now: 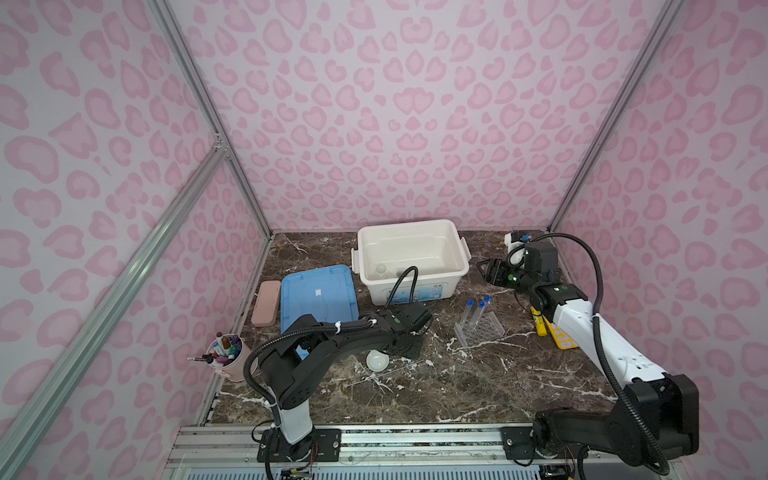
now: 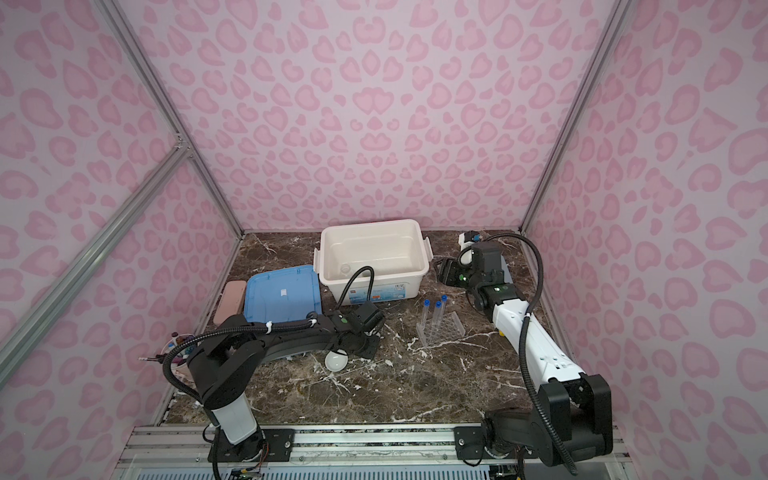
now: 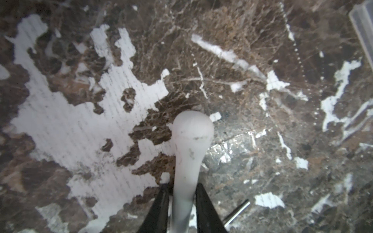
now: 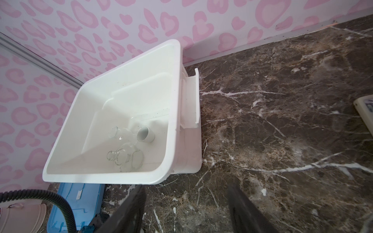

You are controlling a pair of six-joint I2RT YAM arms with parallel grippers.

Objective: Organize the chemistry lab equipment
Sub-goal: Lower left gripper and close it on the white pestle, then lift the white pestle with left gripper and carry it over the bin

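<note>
The pestle (image 3: 190, 145) lies on the tabletop (image 3: 282, 161), handle between the left gripper's (image 3: 182, 185) jaws, probably for a lift into the bin (image 4: 113, 178); whether they pinch it yet I cannot tell. That arm stretches low and forward. The right gripper (image 4: 186, 185) hangs beside the bin, jaws apart, empty.

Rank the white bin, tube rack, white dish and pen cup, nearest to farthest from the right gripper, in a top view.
From the right gripper:
1. white bin, right beside it, at the back
2. tube rack, middle of the table
3. white dish, left of centre
4. pen cup, far left edge
</note>
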